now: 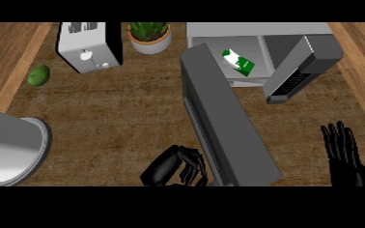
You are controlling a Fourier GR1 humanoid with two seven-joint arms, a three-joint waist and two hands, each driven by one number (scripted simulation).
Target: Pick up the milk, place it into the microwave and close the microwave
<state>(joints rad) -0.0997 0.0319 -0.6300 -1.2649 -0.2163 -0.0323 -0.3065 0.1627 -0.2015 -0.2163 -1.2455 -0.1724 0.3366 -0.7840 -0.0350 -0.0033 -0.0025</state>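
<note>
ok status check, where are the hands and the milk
Left hand curled at the open microwave door. Right hand open, resting at right edge. Milk inside the microwave. Nothing blocking the door's swing.

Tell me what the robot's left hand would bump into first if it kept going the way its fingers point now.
Probably the grey microwave door. The black left hand has its curled fingers pointing right, toward the door's lower end, seemingly almost touching, though depth is unclear from this steep view.
</note>
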